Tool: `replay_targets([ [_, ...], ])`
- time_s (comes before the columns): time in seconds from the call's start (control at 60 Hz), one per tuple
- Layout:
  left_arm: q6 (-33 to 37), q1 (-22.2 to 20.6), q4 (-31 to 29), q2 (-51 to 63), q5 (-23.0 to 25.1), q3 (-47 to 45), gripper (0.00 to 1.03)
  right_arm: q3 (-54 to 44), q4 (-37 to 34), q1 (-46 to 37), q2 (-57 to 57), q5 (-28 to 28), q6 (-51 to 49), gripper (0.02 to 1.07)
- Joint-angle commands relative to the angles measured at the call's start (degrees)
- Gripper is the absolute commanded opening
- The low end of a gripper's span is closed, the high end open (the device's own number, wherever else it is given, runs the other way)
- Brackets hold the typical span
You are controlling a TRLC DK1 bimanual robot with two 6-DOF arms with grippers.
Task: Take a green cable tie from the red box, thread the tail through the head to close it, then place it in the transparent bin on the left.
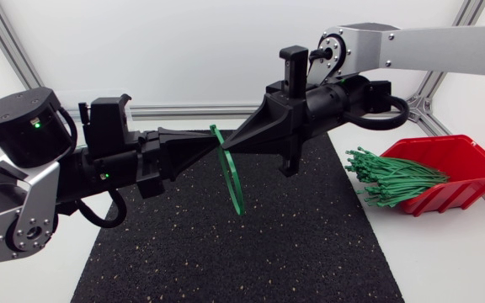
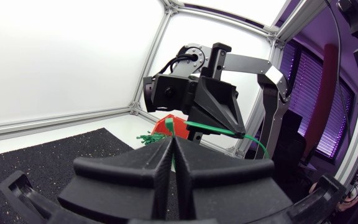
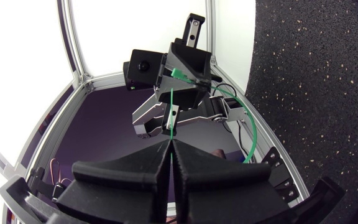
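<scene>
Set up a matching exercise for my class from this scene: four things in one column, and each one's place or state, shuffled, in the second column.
Things
1. green cable tie
2. red box
3. black mat
4. spare ties

Places or states
A. lying flat beneath the held tie
B. bundled in the red box, ends sticking out towards the mat
C. standing to the mat's right
D. gripped by the left tool and right tool, above the mat

Pairs: 1-D, 2-C, 3-A, 4-B
</scene>
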Motion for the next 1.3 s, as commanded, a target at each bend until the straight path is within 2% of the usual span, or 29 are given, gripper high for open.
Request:
replay_targets([
  [0.0, 0.4, -0.7, 1.0, -0.7, -0.2, -0.9, 0.04, 1.3, -15.1, 0.3, 1.8, -3.0, 1.3, 0.07],
  [0.767, 0.0, -3.3, 0.3, -3.2, -0.4, -1.8, 0.04, 1.4, -15.0, 0.4, 0.7, -3.0, 1.3, 0.07],
  [1.283, 2.4, -6.7, -0.2, -5.0, -3.8, -3.0, 0.04, 2.0, -15.9, -1.7, -1.1, -3.0, 1.7, 0.07],
])
